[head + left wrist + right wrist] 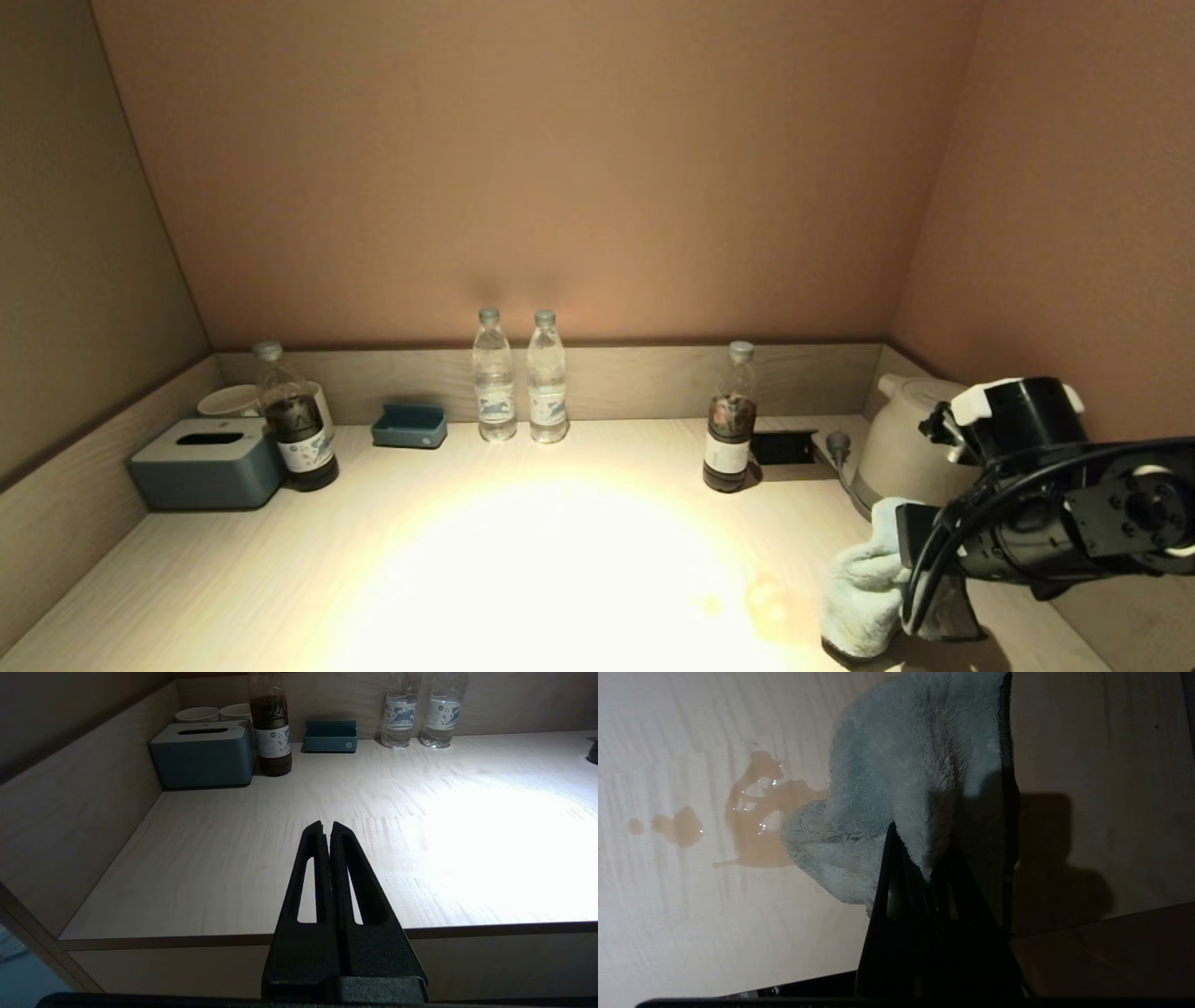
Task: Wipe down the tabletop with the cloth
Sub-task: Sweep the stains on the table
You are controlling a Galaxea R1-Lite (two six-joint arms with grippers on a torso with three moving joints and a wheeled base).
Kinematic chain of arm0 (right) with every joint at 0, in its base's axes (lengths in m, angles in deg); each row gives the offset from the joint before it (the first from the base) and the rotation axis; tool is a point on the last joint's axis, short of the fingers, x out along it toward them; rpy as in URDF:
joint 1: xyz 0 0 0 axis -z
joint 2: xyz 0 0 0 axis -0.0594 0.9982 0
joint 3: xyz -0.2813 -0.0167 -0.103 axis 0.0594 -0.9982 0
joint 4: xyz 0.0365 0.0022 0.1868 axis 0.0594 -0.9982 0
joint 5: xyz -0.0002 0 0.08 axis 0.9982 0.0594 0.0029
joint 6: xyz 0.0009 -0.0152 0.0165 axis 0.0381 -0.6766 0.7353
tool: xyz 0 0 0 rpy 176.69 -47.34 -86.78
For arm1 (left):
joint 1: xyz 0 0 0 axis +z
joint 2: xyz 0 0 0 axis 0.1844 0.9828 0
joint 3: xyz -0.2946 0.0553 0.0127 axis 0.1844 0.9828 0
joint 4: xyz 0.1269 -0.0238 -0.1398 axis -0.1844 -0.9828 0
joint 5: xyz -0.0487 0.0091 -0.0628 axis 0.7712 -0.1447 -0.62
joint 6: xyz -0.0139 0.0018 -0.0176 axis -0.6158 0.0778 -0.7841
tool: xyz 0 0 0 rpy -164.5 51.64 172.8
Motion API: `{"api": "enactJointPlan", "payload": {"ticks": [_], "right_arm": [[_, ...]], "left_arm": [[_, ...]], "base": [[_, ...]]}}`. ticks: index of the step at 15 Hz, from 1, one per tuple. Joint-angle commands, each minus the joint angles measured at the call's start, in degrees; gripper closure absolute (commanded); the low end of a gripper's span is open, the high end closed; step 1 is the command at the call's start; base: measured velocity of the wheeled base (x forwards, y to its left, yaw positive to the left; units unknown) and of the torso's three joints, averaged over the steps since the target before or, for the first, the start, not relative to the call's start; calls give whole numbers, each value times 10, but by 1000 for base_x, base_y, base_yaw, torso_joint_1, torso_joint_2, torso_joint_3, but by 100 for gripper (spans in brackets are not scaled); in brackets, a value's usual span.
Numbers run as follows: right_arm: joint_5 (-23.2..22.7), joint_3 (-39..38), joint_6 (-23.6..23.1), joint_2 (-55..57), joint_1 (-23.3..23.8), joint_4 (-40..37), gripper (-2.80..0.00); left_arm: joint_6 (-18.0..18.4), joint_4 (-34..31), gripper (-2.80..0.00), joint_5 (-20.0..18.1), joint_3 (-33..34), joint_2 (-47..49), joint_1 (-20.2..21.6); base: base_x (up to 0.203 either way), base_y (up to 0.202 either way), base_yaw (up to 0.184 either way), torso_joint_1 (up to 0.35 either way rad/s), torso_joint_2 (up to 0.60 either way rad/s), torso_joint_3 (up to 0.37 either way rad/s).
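The pale grey-blue cloth (864, 588) hangs bunched from my right gripper (920, 560) at the front right of the beige tabletop (523, 560). In the right wrist view the gripper (924, 858) is shut on the cloth (901, 765), whose lower fold touches the edge of a brownish liquid spill (756, 812). Smaller drops (679, 826) lie beyond it. The stain shows faintly in the head view (770, 597), left of the cloth. My left gripper (327, 828) is shut and empty, held before the tabletop's front edge at the left.
Along the back rim stand a blue-grey tissue box (207, 462), cups (229, 399), a dark bottle (294, 420), a small blue tray (409, 425), two clear water bottles (518, 378) and another dark bottle (730, 425). A pale kettle (901, 448) sits behind my right arm.
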Motion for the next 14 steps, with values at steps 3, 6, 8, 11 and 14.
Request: {"api": "enactJointPlan", "payload": {"ticks": [3, 6, 8, 11, 14], "right_arm": [[0, -27, -9, 22, 16, 0, 0], [-1, -28, -9, 76, 16, 0, 0], [-4, -23, -9, 110, 12, 0, 0], [-6, -12, -9, 143, 1, 1, 0], [-6, 2, -9, 159, -8, 0, 0]], "left_arm": [[0, 0, 0, 0, 0, 0, 0], [1, 0, 0, 0, 0, 0, 0], [1, 0, 0, 0, 0, 0, 0], [0, 0, 0, 0, 0, 0, 0], [0, 0, 0, 0, 0, 0, 0]], "base": [[0, 0, 0, 0, 0, 0], [0, 0, 0, 0, 0, 0], [0, 0, 0, 0, 0, 0], [0, 0, 0, 0, 0, 0], [0, 0, 0, 0, 0, 0]]}}
